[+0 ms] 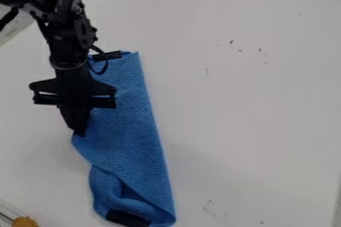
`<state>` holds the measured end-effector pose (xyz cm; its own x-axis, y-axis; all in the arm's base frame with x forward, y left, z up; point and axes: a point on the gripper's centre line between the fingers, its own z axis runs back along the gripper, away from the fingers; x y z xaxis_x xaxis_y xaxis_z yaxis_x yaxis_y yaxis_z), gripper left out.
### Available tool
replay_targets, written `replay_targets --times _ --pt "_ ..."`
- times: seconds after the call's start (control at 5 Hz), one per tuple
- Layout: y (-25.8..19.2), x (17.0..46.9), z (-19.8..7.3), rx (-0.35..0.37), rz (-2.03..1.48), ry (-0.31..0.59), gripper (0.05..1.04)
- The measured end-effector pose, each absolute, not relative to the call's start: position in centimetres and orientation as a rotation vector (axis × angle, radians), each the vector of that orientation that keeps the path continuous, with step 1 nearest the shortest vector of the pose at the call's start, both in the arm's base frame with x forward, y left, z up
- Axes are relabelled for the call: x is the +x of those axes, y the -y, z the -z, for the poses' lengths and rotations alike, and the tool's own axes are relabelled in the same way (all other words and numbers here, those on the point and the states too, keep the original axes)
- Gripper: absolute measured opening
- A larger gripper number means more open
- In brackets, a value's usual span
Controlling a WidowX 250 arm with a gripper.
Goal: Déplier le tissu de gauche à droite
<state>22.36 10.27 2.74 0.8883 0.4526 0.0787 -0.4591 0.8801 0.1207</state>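
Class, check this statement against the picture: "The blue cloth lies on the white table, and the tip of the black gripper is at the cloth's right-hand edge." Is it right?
Not quite: in the camera view, the tip of the black gripper is at the cloth's left-hand edge. The blue cloth does lie on the white table.

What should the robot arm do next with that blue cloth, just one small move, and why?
Probably lift the cloth's left edge slightly and ease it rightward, provided it is gripped, which I can't tell. The end effector is right at that edge, and the cloth lies in a long, narrow shape with folds near its lower end, so it seems not yet unfolded.
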Motion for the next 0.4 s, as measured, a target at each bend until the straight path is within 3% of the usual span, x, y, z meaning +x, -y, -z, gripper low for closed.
replay_targets --times 0.4 --pt "-6.0 23.9 -4.6 0.174 -0.406 0.063 0.059"
